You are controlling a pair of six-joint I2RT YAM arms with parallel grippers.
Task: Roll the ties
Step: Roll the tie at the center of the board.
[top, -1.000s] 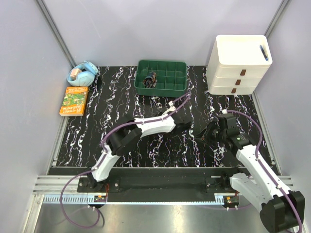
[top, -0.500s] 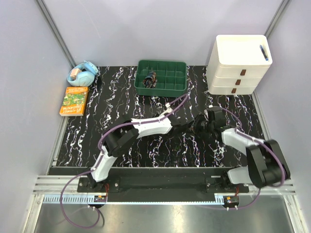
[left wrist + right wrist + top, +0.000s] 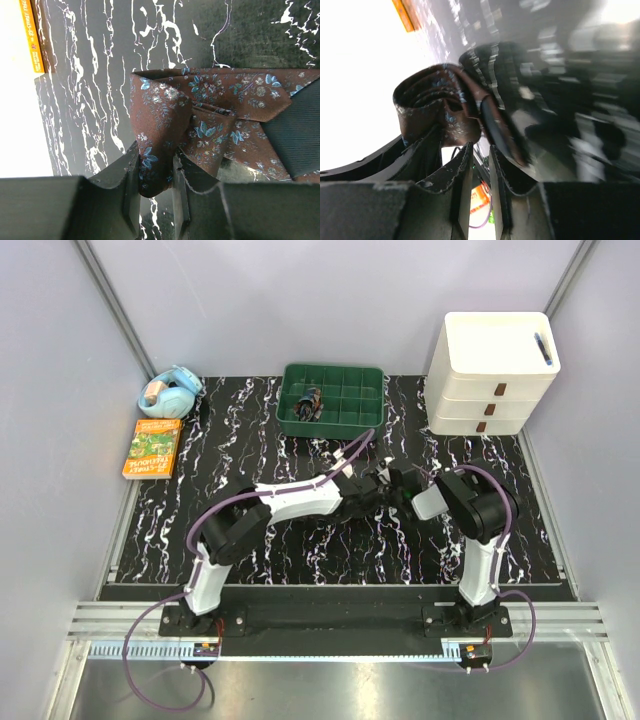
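A dark brown tie (image 3: 200, 112) with a small blue and reddish flower pattern lies bunched in folds on the black marbled mat, showing best in the left wrist view. My left gripper (image 3: 156, 172) is shut on one folded end of it. In the blurred right wrist view the tie (image 3: 432, 107) is coiled into a loose roll at my right gripper (image 3: 481, 147), whose jaws stand almost shut with a strip of cloth at the tips. In the top view both grippers, left (image 3: 377, 488) and right (image 3: 399, 490), meet at mid-mat and hide the tie.
A green compartment tray (image 3: 350, 420) at the back holds a dark rolled bundle (image 3: 311, 403). White stacked drawers (image 3: 495, 370) stand at the back right. An orange book (image 3: 153, 447) and a blue object (image 3: 170, 392) lie at the left edge.
My right arm has swung in from the right and folded up, bringing its gripper left against the left gripper. My left gripper has barely moved.
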